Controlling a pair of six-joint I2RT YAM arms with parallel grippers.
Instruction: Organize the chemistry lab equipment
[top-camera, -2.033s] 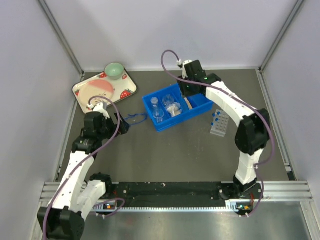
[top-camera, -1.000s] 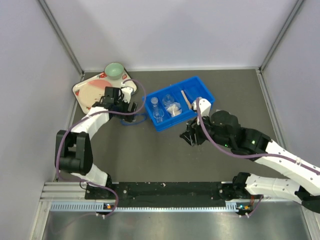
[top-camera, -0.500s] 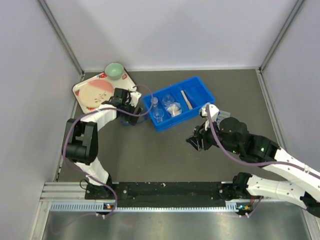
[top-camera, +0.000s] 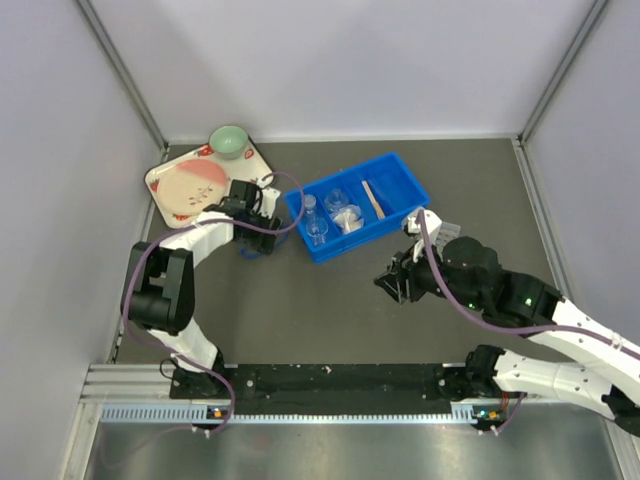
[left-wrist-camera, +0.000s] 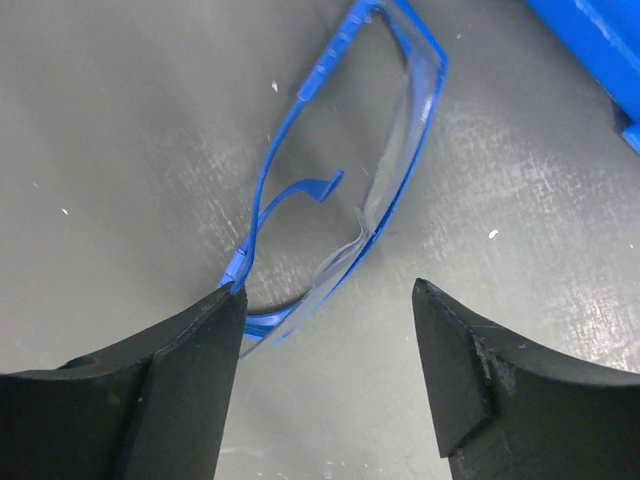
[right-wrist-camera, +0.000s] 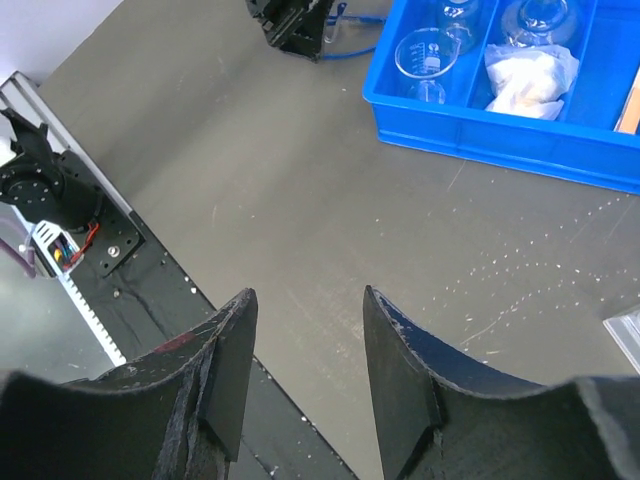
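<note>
Everything sits around the blue plastic compartment bin (right-wrist-camera: 470, 125) on the dark tabletop. Inside it I can see small clear glass flasks (right-wrist-camera: 425, 60) in its left-hand compartments, and a whitish wad (right-wrist-camera: 530, 75) in the next one. A thin wooden stick (top-camera: 374, 197) lies in a compartment further right.

Just off the bin's left end lies a pair of blue-framed clear safety glasses (left-wrist-camera: 350, 180), flat on the table and apart from the bin wall. The left gripper (left-wrist-camera: 325, 290) is down at the end of the glasses farthest from the bin, and its jaws stand apart. That end of the frame lies between them. One finger (left-wrist-camera: 190, 350) looks to be touching the blue frame at its tip, while the other stands clear of it, so nothing is clamped.

The right gripper (right-wrist-camera: 305, 300) hangs over bare table in front of the bin, towards its right end. Its jaws are parted and there is nothing between them.

The clear rectangular plastic tube rack (right-wrist-camera: 625, 335) shows only as a corner at the edge of the right wrist view, to the right of the bin. I cannot make out any tubes in it.

Beyond the bin's left end, past the glasses, is a strawberry-print tray (top-camera: 163, 195). It carries a pink plate (top-camera: 192, 188) and a green bowl (top-camera: 229, 141).
</note>
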